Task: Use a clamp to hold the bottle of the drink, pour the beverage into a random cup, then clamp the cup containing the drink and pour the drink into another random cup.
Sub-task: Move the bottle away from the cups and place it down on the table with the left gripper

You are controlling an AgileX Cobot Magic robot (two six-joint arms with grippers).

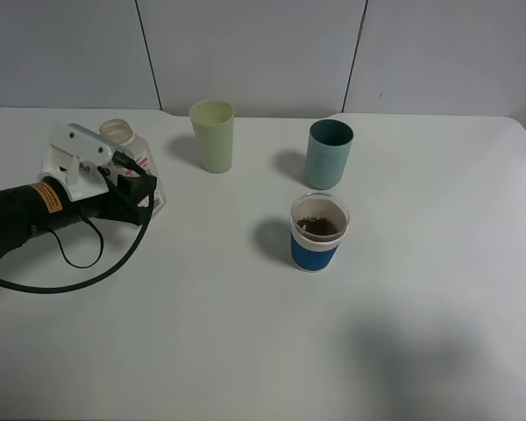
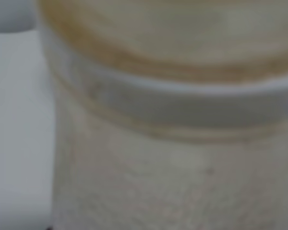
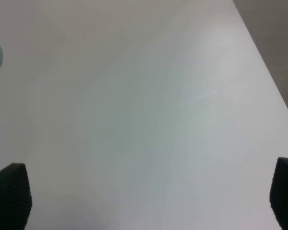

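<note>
1. Filling your left wrist view, blurred, is the bottle of the drink (image 2: pixel 173 143); it sits well left of the blue-and-white cup (image 1: pixel 319 232).
2. Your left clamp (image 1: pixel 127 180) is pressed together on the bottle of the drink.
3. Your right clamp (image 3: pixel 146 196) is spread wide over the table (image 3: pixel 158 96), gripping nothing.
4. Dark drink lies in the blue-and-white cup; the teal cup (image 1: pixel 330 153) stands near, behind it.

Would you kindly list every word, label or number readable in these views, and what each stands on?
No text is readable anywhere.
On the left arm, an orange sticker: print too small to read.
Label on the bottle: largely hidden, too small to read.
On the blue-and-white cup, teal cup and yellow-green cup: no print shows.
</note>
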